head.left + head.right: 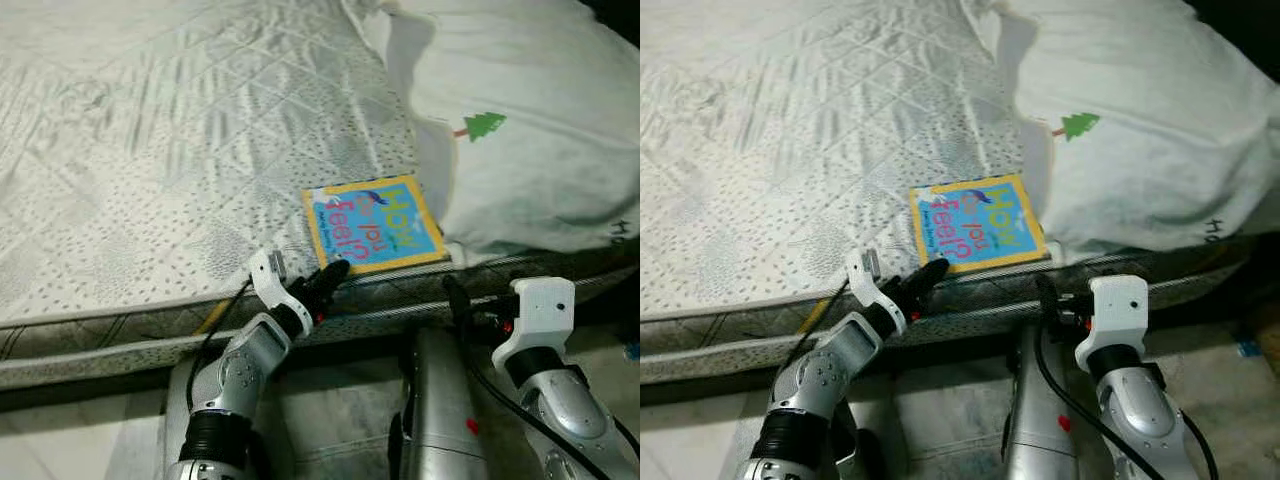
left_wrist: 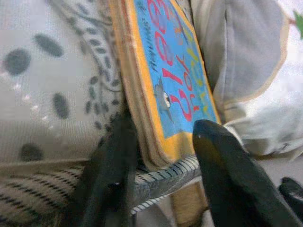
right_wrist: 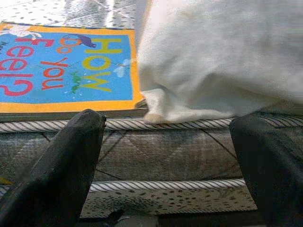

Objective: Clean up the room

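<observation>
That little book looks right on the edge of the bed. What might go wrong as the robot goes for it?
The book lies flat at the mattress edge, so the left gripper, its fingers open around one corner, may only nudge it off or pinch a few pages. The pillow lies right beside the book and might drag along. The right gripper, open beside the mattress border, might snag it.
</observation>
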